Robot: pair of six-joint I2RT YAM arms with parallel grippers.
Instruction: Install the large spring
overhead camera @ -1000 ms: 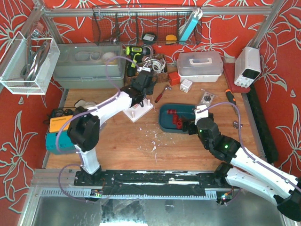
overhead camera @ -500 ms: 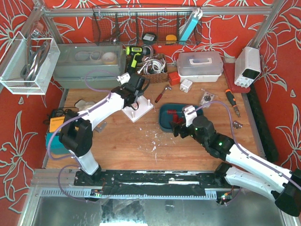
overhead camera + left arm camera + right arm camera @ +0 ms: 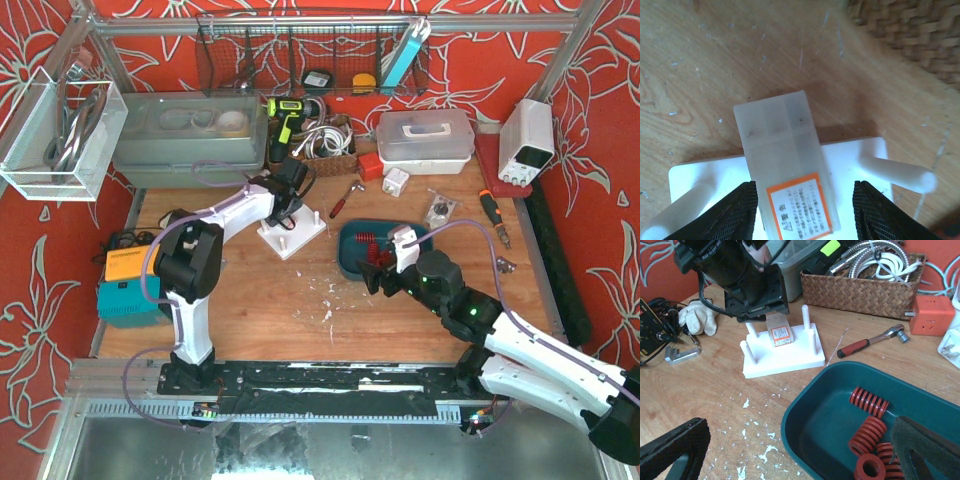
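Note:
Several red springs (image 3: 868,401) lie in a teal tray (image 3: 805,410); the springs (image 3: 368,246) and the tray (image 3: 346,262) also show in the top view. A white base plate with upright pegs (image 3: 785,356) holds a translucent block with an orange label (image 3: 790,165). My left gripper (image 3: 804,189) is open, its fingers on either side of that block without touching it; in the top view it (image 3: 283,204) hangs over the plate (image 3: 300,238). My right gripper (image 3: 800,432) is open and empty well above the tray's near rim (image 3: 380,276).
A red-handled ratchet (image 3: 871,341) lies between plate and tray. A wicker basket of hoses (image 3: 860,287) stands behind. A white glove (image 3: 699,320) and black cables lie left. White flakes litter the wood (image 3: 755,450). An orange box (image 3: 932,315) stands at right.
The left arm has swung its elbow rightwards while its gripper stayed over the white plate. The right gripper has shifted left along the tray's near edge.

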